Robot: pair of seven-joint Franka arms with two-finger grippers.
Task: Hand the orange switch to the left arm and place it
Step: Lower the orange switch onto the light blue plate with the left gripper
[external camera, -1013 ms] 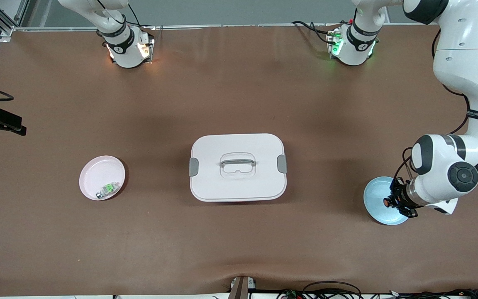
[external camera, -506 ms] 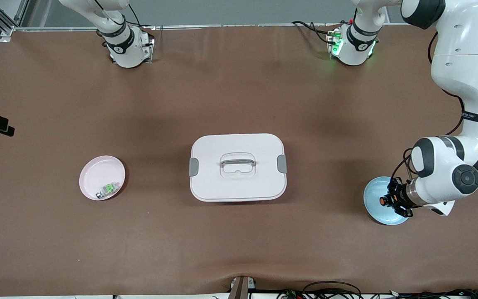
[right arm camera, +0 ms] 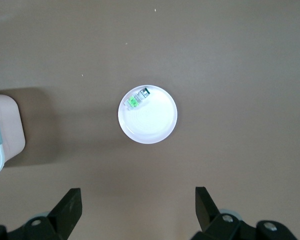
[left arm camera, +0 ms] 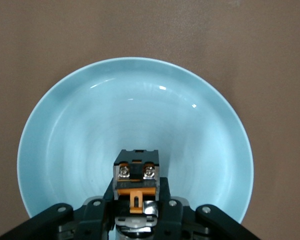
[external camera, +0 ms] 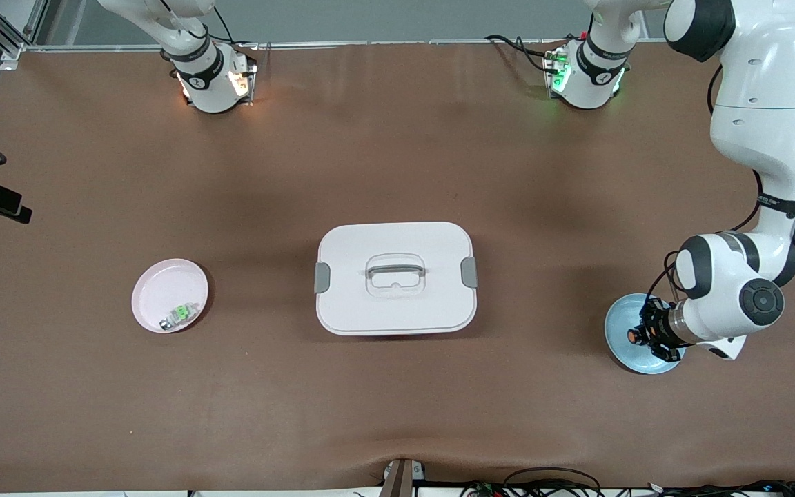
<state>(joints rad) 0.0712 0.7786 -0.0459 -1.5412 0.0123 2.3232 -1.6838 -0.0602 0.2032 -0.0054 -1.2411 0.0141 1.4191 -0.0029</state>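
**Lower the switch onto the blue plate**

Toward the right arm's end of the table, the pink plate (external camera: 170,295) holds a small green-and-silver part (external camera: 180,314). The right gripper (right arm camera: 138,210) hangs high over the table near that plate, fingers wide apart and empty; that arm waits.

In the middle sits the box (external camera: 395,277), lid on, clips and handle in place.

Toward the left arm's end, the left gripper (external camera: 648,336) is over the blue plate (external camera: 620,324), its fingers clamped on the orange switch (left arm camera: 137,179). In the left wrist view the switch looks lifted off the plate's surface, though how far I cannot tell.

The step in hand looks like lowering the switch onto the blue plate. To do it well, lower the switch straight down, well clear of the rim.
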